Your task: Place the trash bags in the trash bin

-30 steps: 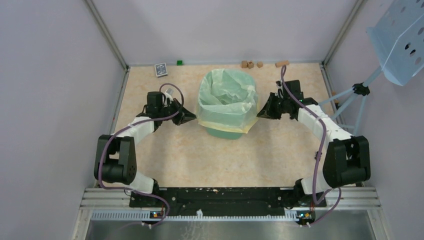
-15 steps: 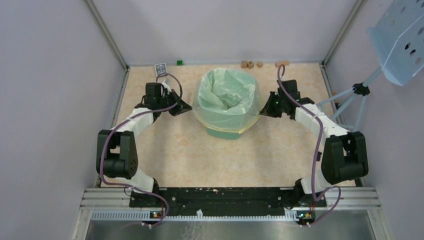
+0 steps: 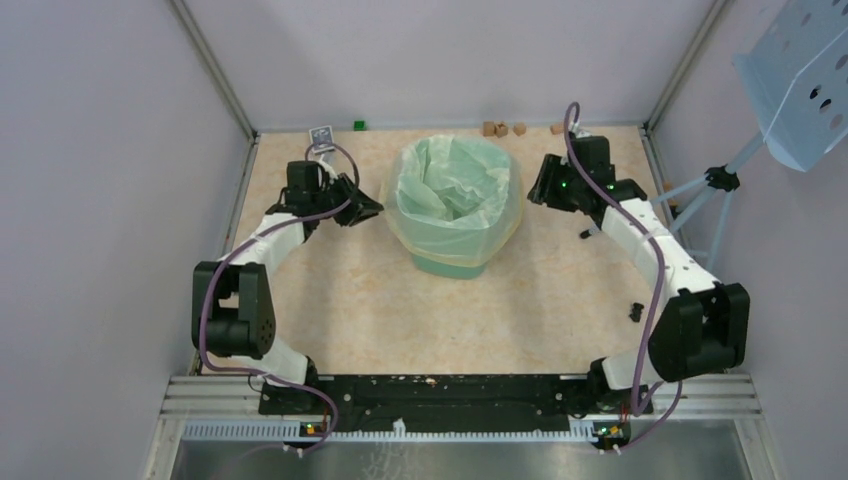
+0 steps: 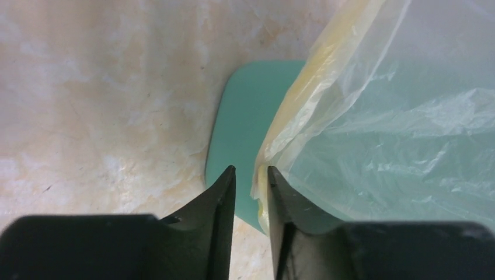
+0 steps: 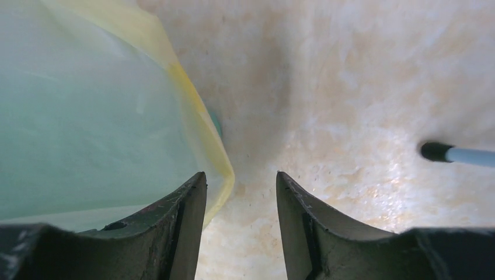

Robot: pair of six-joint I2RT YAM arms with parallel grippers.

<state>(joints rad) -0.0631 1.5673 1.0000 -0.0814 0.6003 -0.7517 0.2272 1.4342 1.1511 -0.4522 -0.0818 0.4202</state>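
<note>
Trash bag (image 3: 452, 190) lines trash bin (image 3: 447, 264), standing centre-far; yellow rim band folded over bin mouth, hanging down outside walls. I see left gripper (image 4: 251, 170) just left of bin, jaws a narrow slit, bag rim touching one fingertip, not pinched. Right gripper (image 5: 240, 174) just right of bin, jaws fairly wide, nothing between, rim beside one finger.

Top cam above-behind my bases, facing down; wrist cams close, facing opposite sides of the trash bin (image 3: 447, 265), shared by all.
</note>
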